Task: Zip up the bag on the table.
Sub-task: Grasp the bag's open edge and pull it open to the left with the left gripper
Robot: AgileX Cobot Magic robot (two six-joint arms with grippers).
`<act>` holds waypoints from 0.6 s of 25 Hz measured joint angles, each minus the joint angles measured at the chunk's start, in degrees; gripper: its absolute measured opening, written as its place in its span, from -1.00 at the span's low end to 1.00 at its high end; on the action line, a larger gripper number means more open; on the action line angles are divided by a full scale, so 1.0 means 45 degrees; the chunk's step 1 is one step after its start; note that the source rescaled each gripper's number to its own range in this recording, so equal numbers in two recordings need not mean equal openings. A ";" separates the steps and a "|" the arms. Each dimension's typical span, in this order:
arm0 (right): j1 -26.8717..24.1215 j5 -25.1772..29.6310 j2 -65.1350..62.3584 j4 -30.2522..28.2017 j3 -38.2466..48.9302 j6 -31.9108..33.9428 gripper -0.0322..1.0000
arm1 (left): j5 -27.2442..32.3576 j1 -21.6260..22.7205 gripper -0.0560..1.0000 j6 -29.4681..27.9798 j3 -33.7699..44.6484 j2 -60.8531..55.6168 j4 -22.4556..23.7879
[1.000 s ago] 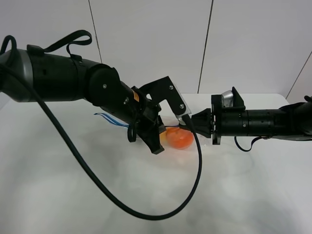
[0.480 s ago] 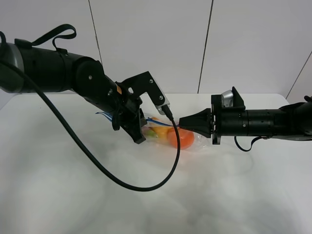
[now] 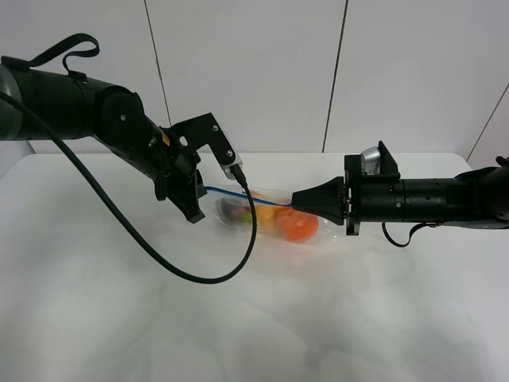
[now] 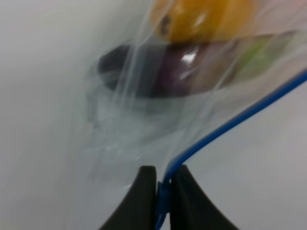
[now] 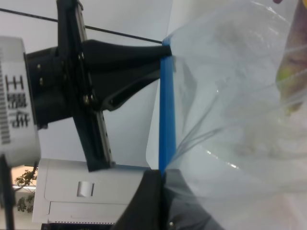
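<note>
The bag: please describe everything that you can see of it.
The bag is a clear, crinkly plastic pouch with a blue zipper strip along one edge. It rests on the white table, stretched lengthwise between the two arms. The left fingers are shut on one end of the strip, the right fingers on the other end. Through the plastic show an orange, a yellow pear and a dark eggplant.

Clear, crinkly, glossy plastic bag (image 3: 270,208) with a smooth blue plastic zipper strip (image 4: 240,117). A glossy orange (image 3: 298,227) and a shiny dark eggplant (image 4: 158,74) show through. Smooth matt white surface (image 3: 238,326). Matt black left gripper (image 4: 163,173); smooth black rubbery cable (image 3: 203,279).
</note>
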 joint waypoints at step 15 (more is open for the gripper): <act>0.0000 0.0000 0.0000 -0.0080 0.0000 0.0000 -0.94 | 0.0318 0.1611 -0.89 0.0000 0.0000 0.0000 0.0089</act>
